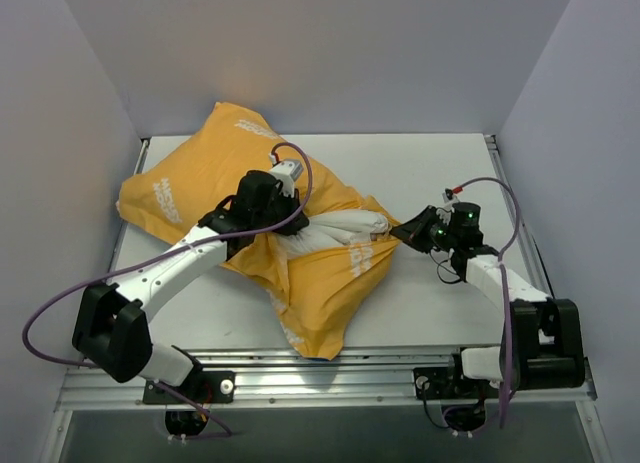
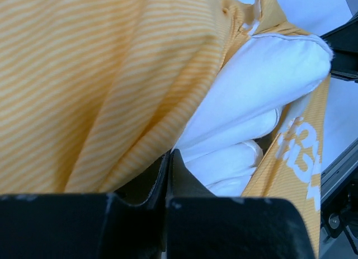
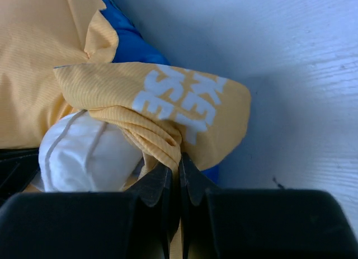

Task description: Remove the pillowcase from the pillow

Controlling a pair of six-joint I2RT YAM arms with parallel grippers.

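The orange-yellow pillowcase (image 1: 200, 183) with white lettering lies from the far left to the near middle of the table. The white pillow (image 1: 345, 223) bulges out of its opening at the middle. My left gripper (image 1: 288, 226) sits at that opening. Its jaws (image 2: 169, 155) are shut where the pillow's (image 2: 263, 74) folds gather, with pillowcase fabric (image 2: 84, 74) draped over them. My right gripper (image 1: 408, 231) is shut on a bunched edge of the pillowcase (image 3: 179, 102) at the tips (image 3: 179, 158). The pillow (image 3: 84, 158) shows left of them, and a strip of the blue face (image 3: 131, 46) shows behind.
The white table (image 1: 440, 173) is boxed in by pale walls at the left, back and right. A metal rail (image 1: 330, 368) runs along the near edge by the arm bases. Purple cables loop from both arms.
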